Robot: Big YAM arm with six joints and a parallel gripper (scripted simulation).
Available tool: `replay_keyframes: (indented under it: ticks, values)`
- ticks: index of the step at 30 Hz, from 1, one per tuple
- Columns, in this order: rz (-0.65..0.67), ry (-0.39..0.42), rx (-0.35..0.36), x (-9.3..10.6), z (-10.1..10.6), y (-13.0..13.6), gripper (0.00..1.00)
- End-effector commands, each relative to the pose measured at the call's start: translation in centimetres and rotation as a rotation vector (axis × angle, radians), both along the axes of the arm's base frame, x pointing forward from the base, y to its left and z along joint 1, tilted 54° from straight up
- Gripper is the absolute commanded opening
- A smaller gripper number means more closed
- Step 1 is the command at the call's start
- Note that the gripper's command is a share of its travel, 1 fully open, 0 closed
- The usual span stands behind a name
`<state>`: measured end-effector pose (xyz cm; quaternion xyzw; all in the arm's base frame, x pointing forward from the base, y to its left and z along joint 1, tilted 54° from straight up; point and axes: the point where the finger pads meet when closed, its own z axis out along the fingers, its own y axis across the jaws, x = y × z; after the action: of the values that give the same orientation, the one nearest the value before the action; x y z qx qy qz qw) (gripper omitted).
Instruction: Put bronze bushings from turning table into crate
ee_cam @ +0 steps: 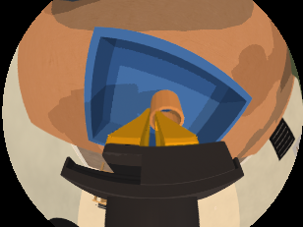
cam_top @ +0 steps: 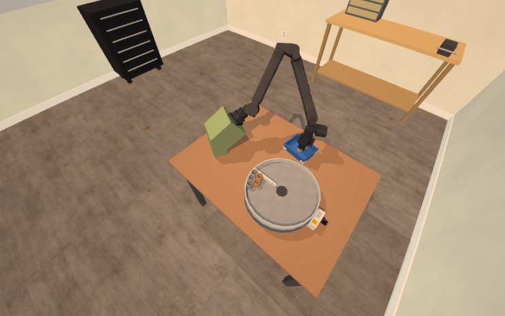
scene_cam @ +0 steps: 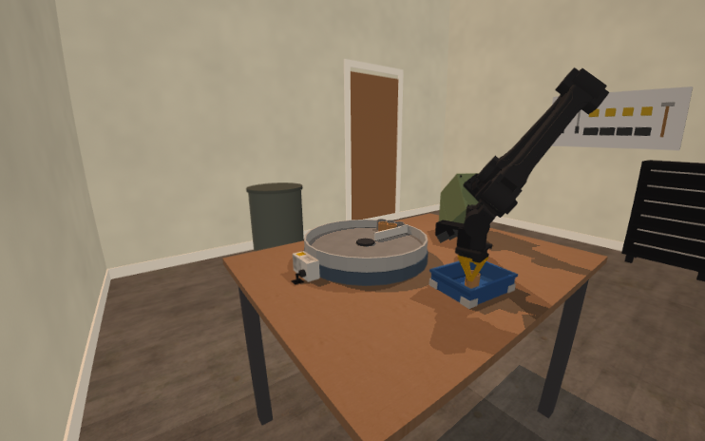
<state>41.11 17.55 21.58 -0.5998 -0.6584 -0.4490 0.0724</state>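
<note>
My gripper (cam_top: 302, 147) (scene_cam: 472, 276) (ee_cam: 152, 112) is low over the blue crate (cam_top: 289, 148) (scene_cam: 495, 289) (ee_cam: 89, 73), shut on the wall of a bronze bushing (scene_cam: 471, 283) (ee_cam: 166, 99). In the wrist view one yellow fingertip is at the bushing's open end and the other is outside it. Whether the bushing touches the crate floor is hard to tell. On the turning table (cam_top: 294, 208) (scene_cam: 364, 263), two bronze bushings (cam_top: 256, 182) stand beside three steel bushings (cam_top: 250, 183), clustered by the rim and the white bar.
The white bar (cam_top: 267, 177) (scene_cam: 390, 233) runs inward from the turning table's rim. A white control box (cam_top: 316, 219) (scene_cam: 306, 266) sits at its side. A green angular housing (cam_top: 225, 130) (scene_cam: 453, 200) stands on the table, with another dark arm part against it.
</note>
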Motion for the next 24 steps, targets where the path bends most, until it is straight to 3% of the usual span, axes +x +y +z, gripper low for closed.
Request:
replay_keyframes:
  ticks: [1,10,11,24]
  values:
    - [-0.006,-0.018,0.004,0.22,0.56,0.04,0.0]
    - [-0.006,-0.018,0.004,0.22,0.56,0.04,0.0]
    - [-0.006,-0.018,0.004,0.22,0.56,0.04,0.15]
    - [-0.005,-0.019,0.004,0.22,0.56,0.04,0.15]
